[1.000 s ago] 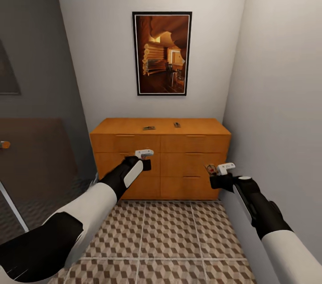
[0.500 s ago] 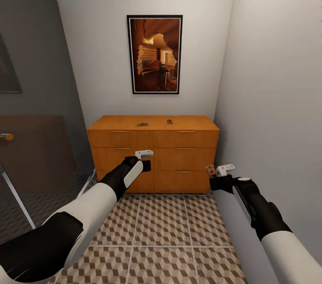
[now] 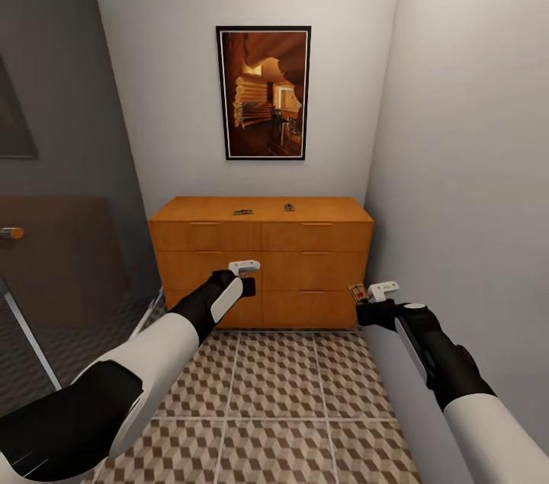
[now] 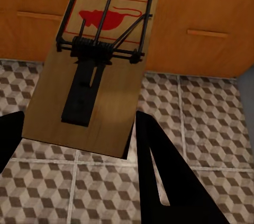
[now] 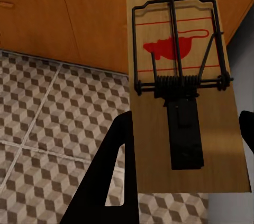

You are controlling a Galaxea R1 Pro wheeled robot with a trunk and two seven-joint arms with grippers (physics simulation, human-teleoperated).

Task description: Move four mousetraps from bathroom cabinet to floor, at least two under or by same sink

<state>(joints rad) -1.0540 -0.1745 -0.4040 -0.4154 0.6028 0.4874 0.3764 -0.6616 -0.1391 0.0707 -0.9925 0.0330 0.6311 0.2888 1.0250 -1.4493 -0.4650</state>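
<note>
The orange-brown cabinet (image 3: 259, 263) stands against the far wall. Two small mousetraps lie on its top, one (image 3: 243, 212) near the middle and one (image 3: 289, 206) a little to its right. My left gripper (image 3: 245, 280) hangs in front of the drawers, shut on a mousetrap (image 4: 98, 65) that shows flat between its black fingers (image 4: 164, 181). My right gripper (image 3: 367, 299) is near the right wall, shut on another mousetrap (image 3: 357, 290), whose wooden board and red mouse print (image 5: 182, 91) show in the right wrist view. The cube-patterned bathroom floor (image 3: 290, 392) lies below both grippers.
A framed picture (image 3: 263, 93) hangs above the cabinet. The white right wall (image 3: 473, 164) runs close beside my right arm. At the left is a dark grey panel (image 3: 53, 164) with an orange knob (image 3: 9, 233) and a slanted metal bar (image 3: 30, 339).
The camera has backed away from the cabinet and shifted, so the cabinet and picture sit smaller and further left. Both grippers still hold their mousetraps in much the same pose.
</note>
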